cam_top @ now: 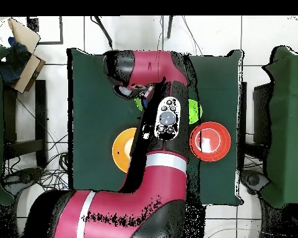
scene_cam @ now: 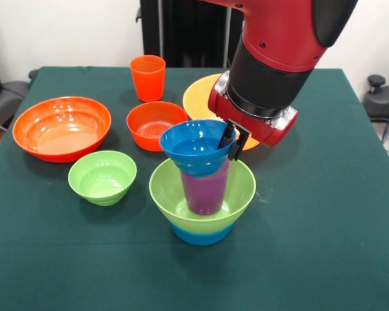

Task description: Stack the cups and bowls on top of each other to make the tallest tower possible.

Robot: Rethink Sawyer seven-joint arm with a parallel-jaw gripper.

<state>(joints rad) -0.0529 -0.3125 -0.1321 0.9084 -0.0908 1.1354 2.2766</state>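
Observation:
The tower stands at front centre: a light green bowl [scene_cam: 236, 188] nested on a light blue bowl [scene_cam: 201, 234], with the purple cup [scene_cam: 205, 192] upright inside it. A dark blue bowl [scene_cam: 191, 146] sits slightly tilted over the cup's mouth. My gripper [scene_cam: 233, 140] is shut on the right rim of that dark blue bowl, one finger inside and one outside. The orange-red cup [scene_cam: 148, 78] stands at the back. In the overhead view the arm [cam_top: 166, 118] hides the gripper and the tower, except a green sliver [cam_top: 139, 103]. The yellow cup is out of view.
A large red-orange bowl [scene_cam: 61, 127] [cam_top: 209, 141] is at the left and a medium red-orange bowl [scene_cam: 153, 124] behind the tower. A second light green bowl [scene_cam: 102, 176] [cam_top: 196, 112] is left of the tower. The yellow-orange bowl [scene_cam: 200, 97] [cam_top: 122, 150] lies partly behind the arm.

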